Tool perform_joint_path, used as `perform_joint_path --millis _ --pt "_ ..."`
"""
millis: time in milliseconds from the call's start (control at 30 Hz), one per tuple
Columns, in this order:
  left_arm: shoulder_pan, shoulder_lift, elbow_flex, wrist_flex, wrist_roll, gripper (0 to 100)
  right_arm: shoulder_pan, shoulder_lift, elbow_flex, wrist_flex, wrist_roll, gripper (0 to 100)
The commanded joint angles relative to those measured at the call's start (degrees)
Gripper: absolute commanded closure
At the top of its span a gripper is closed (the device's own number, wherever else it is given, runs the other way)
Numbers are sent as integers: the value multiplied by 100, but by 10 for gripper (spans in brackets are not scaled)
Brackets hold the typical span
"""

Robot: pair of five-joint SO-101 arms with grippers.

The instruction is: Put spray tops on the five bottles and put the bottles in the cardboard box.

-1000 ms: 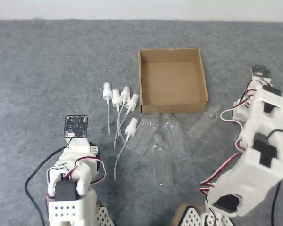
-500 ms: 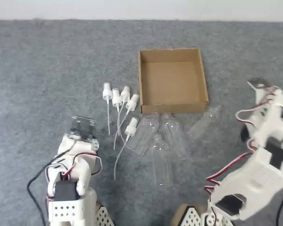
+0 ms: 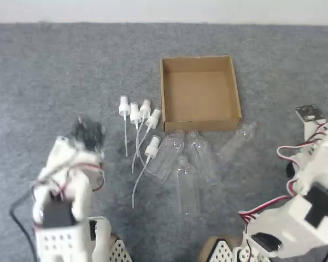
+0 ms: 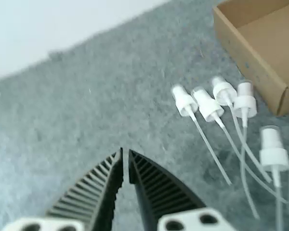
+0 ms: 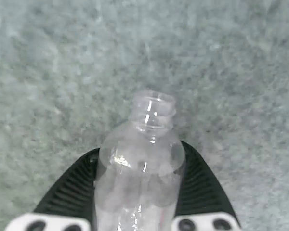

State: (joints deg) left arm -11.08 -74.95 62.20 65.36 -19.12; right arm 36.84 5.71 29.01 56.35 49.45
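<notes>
By the bench [image 3: 54, 65] right edge, right gripper [image 5: 140, 152] clamped on a clear bottle [image 5: 147, 125]; left gripper [image 4: 125, 156] jaws together left of the spray tops. Four bottles [image 3: 187, 183], five spray tops [image 3: 138, 114] lie mid-bench beside cardboard box [image 3: 202, 126]

left arm [image 3: 63, 188], right arm [image 3: 295, 226]: white | servos [image 3: 54, 212]: black | cables [image 3: 261, 204]: red-white-black | left claw [image 4: 125, 156], right claw [image 5: 139, 151]: black, ribbed
</notes>
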Motion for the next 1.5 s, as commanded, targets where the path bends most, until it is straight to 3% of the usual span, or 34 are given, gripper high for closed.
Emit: perform_joint_path --millis 0,167,400,533,700,900,1300,1467 --pt "132 2804 -2404 703 457 967 -356 -963 484 -277 -158 990" --pt "607 5495 -4664 1301 1099 867 -629 -1305 818 -277 -158 988" --pt "651 8246 -6642 782 2004 859 -602 -1349 818 -277 -651 988" --pt "642 9626 -7582 695 2585 798 -593 -1314 826 -277 -853 988" --pt "607 10980 -8681 730 2673 821 -585 -1314 826 -277 -967 988" --pt "246 11701 -9552 932 2690 823 -593 -1314 844 -277 -967 988" --pt "457 12246 -9701 1064 2523 825 -488 -1314 853 -277 -967 988" --pt "475 12396 -9701 1609 2488 909 -435 -1314 853 -277 -958 988"
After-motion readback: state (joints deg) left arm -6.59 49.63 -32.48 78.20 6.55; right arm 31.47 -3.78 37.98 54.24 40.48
